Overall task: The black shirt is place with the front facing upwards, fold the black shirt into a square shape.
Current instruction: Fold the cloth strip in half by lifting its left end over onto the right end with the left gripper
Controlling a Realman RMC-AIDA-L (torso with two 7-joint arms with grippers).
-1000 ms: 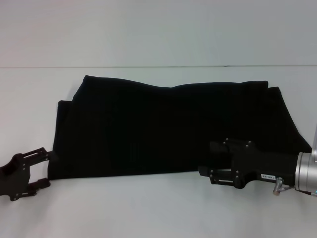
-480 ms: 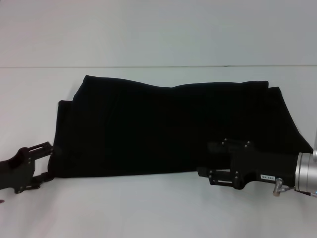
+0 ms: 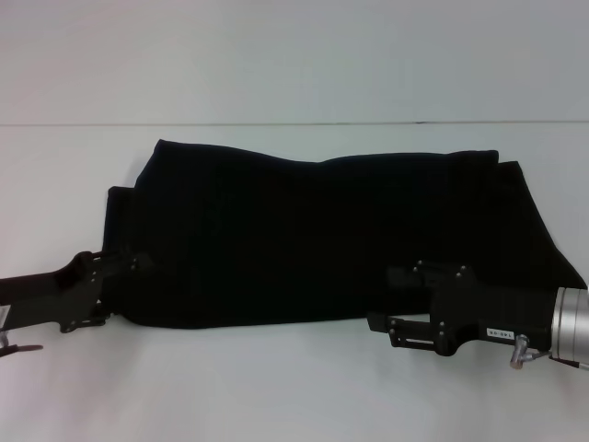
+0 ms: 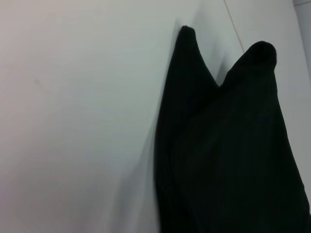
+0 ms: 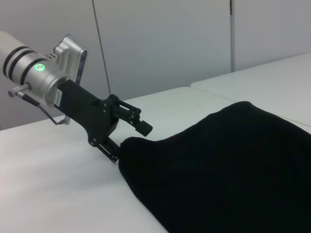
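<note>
The black shirt (image 3: 322, 235) lies across the middle of the white counter (image 3: 276, 387), already folded into a long band that runs from the counter's left side to its right side, with no lettering or label showing. At the shirt's near left corner, the left gripper (image 3: 109, 290) has its fingers parted, one above and one below the edge of the cloth, straddling that corner; the right wrist view shows the same gripper (image 5: 127, 137) open around the shirt's end (image 5: 218, 170) with the upper finger (image 5: 141, 126) raised clear of the fabric. Its own wrist view shows only two peaked folds of the shirt (image 4: 228, 145) on the pale surface (image 4: 73, 121). The right gripper (image 3: 405, 308) sits low over the shirt's near right edge; its fingers are parted. A pale wall (image 3: 294, 55) rises behind the counter's far edge.
</note>
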